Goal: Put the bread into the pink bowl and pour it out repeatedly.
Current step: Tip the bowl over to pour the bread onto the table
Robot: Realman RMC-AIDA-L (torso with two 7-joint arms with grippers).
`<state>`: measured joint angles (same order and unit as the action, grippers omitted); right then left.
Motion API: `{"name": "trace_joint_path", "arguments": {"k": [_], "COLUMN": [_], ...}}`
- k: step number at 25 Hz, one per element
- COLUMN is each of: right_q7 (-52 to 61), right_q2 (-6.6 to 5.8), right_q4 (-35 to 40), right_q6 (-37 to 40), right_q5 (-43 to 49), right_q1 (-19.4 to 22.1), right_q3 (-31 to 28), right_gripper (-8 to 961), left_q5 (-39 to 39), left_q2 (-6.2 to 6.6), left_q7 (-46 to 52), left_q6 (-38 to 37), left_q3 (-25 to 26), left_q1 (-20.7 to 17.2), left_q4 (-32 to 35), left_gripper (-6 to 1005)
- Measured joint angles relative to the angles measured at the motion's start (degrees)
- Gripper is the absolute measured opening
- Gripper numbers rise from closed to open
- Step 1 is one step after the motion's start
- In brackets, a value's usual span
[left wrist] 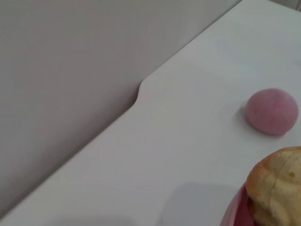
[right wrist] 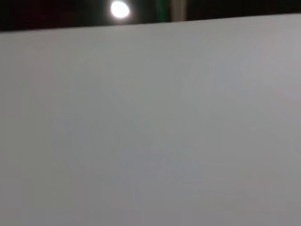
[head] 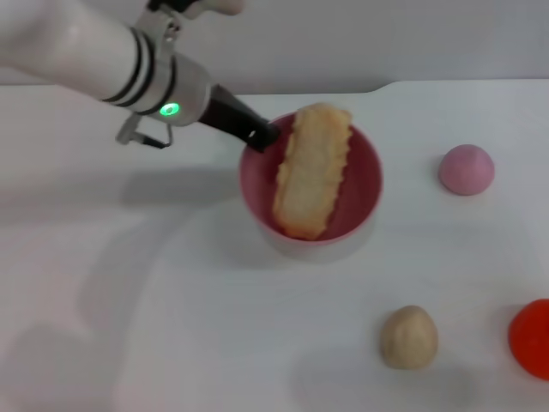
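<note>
— Pink glossy plastic, round and deep: that is the pink bowl (head: 310, 184) in the head view, held up above the white table (head: 171, 326). Any writing on it?

— None that can be read. The bread (head: 311, 170), a long ridged toy loaf showing pale tan, lies across the bowl, its far end poking over the rim.

— And the arms?

— The left gripper (head: 262, 136) reaches in from the left, its dark fingers (head: 257, 133) at the bowl's far-left rim; they seem to pinch the rim, though how tightly I cannot tell. A green light glows on the wrist. No right arm shows.

— Other items?

— A small pink dome (head: 467, 169) well right of the bowl, a small round tan bun (head: 409, 336) nearer the robot, an orange-red object (head: 532, 338) at the right edge.

— Left wrist view?

— A bit of the bowl's rim (left wrist: 235, 209), the loaf's rounded end (left wrist: 277, 186), the dome (left wrist: 272, 111) beyond.

— Right wrist view?

— Only a bare pale wall panel, with a bright lamp (right wrist: 120, 9) above it.
</note>
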<state>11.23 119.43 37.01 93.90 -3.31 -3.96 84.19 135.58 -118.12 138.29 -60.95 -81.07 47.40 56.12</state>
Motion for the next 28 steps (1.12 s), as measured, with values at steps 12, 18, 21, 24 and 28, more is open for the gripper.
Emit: {"name": "trace_joint_path", "arguments": {"k": [12, 18, 21, 24, 28], "right_q7": [-3.69, -3.76, -3.65, -3.45, -3.35], "right_q2": [-0.26, -0.23, -0.20, -0.17, -0.16], "right_q4": [-12.29, -12.98, -13.33, -13.85, -14.30], "right_q6": [8.35, 9.10, 9.91, 11.10, 12.85], "right_q5": [-14.97, -14.86, -14.38, -13.84, -13.78], "right_q1": [-0.56, -0.52, -0.54, -0.56, -0.63], "right_q3": [-0.65, -0.43, -0.24, -0.04, 0.76], "right_gripper": [532, 532, 533, 533, 533], "left_q5": [-0.72, -0.68, -0.39, -0.25, -0.22], "left_q2": [-0.49, -0.61, -0.59, -0.50, -0.59], "left_q7": [5.90, 5.71, 5.16, 2.40, -3.16], "left_q6": [20.63, 35.09, 41.98, 49.84, 58.88], "left_q3": [-24.12, -34.79, -38.25, -41.32, -45.24], "left_q1": [-1.01, -3.58, -5.11, -6.87, -8.70], "left_q4": [6.29, 7.23, 7.28, 7.24, 6.71], "left_gripper": [46, 46, 46, 46, 46]}}
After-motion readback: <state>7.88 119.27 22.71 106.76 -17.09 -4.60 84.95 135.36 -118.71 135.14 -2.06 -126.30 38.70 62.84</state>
